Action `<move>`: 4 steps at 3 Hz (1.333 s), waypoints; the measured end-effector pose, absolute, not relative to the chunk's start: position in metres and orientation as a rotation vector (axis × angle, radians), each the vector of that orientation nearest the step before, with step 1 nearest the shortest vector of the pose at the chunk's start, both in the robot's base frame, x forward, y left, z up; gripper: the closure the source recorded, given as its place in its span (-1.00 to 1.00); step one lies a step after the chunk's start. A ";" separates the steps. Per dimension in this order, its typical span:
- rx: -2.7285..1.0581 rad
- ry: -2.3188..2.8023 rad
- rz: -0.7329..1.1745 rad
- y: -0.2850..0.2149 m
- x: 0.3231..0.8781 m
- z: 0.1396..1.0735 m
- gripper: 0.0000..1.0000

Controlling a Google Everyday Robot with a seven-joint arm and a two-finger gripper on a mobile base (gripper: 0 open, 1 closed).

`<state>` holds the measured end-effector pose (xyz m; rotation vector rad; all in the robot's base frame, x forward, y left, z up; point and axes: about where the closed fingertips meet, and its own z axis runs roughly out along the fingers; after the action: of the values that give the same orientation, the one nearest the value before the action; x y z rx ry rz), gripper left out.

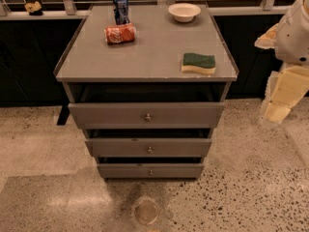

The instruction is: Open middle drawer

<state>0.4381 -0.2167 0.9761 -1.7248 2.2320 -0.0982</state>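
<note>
Gripper (282,93) at right edge, well apart from cabinet (149,57); grip state: open, empty. Risk: small middle drawer knob (149,150) slips, or top drawer knob (148,117) gets grabbed instead.

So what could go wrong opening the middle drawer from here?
1. The top drawer seems to stick out further than the middle drawer, so the gripper, at the view's right edge beside the cabinet, could hit it reaching in.
2. The middle knob is small; a grip may slip.
3. A jolt could tip the upright blue can or roll the orange can lying beside it.
</note>
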 end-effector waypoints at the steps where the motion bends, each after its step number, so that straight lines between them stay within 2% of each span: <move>1: -1.725 2.232 -0.098 -0.217 0.438 0.976 -1.00; 2: -1.742 2.204 -0.091 -0.217 0.426 0.972 -1.00; 4: -1.745 2.111 -0.097 -0.222 0.353 0.923 -1.00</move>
<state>0.3534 -0.2223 0.9231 -1.7455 2.1111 -0.0968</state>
